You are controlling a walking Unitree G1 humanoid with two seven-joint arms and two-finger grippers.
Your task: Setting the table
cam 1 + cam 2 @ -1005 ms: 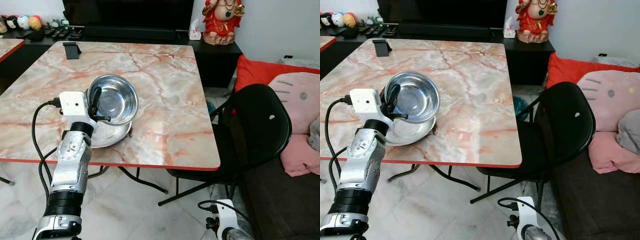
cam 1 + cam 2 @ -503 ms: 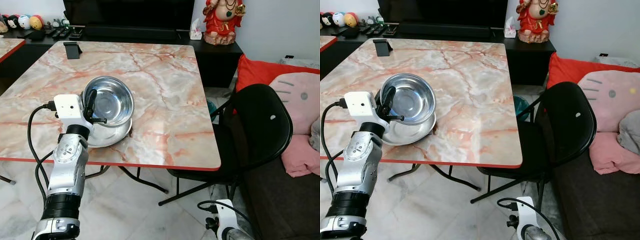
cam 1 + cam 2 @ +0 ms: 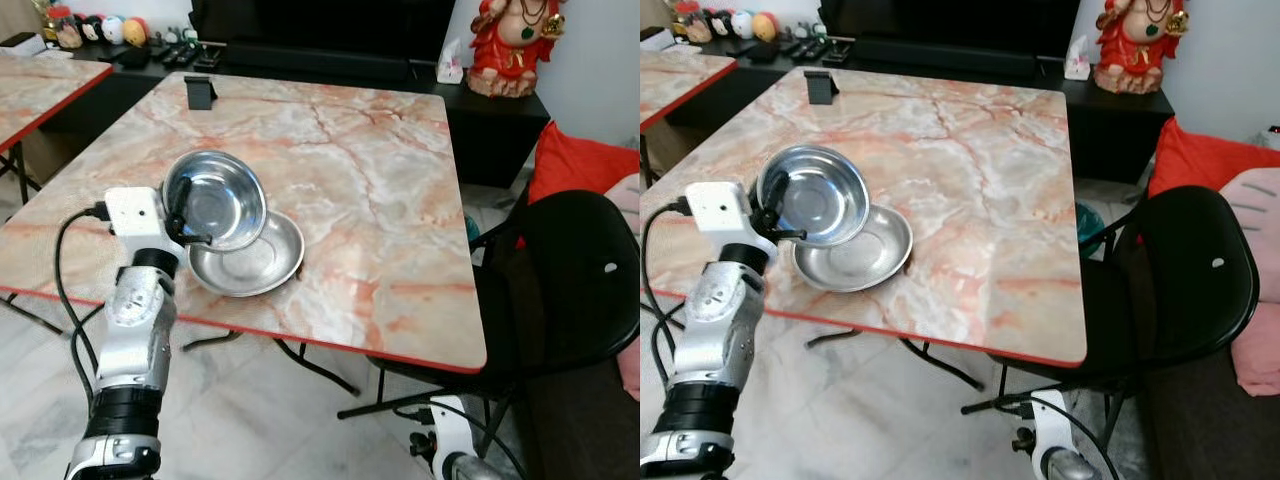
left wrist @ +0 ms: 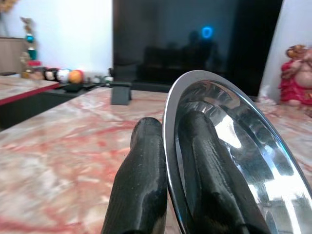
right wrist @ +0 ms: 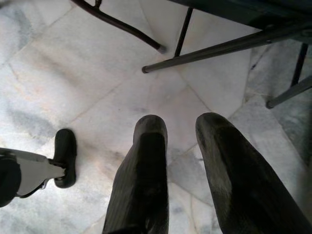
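Observation:
My left gripper [image 3: 184, 222] is shut on the rim of a steel bowl [image 3: 215, 199], holding it tilted above the marble table [image 3: 370, 190]. In the left wrist view the two black fingers [image 4: 141, 180] pinch the bowl's rim [image 4: 170, 146], one finger outside and one inside. A second steel bowl [image 3: 255, 262] lies flat on the table beneath and to the right of the held one, close to the red front edge. My right gripper [image 5: 180, 170] hangs low beside the chair, open, with nothing between its fingers, over the floor.
A black chair [image 3: 575, 290] stands at the table's right side. A black phone stand [image 3: 201, 92] sits at the far left of the table. Behind are a dark TV cabinet [image 3: 330, 62] and a red figurine [image 3: 512, 40]. Another table [image 3: 40, 80] is at left.
The camera has shifted, so the table sits further right in view. The held bowl has moved left of the lower bowl, which now shows more fully.

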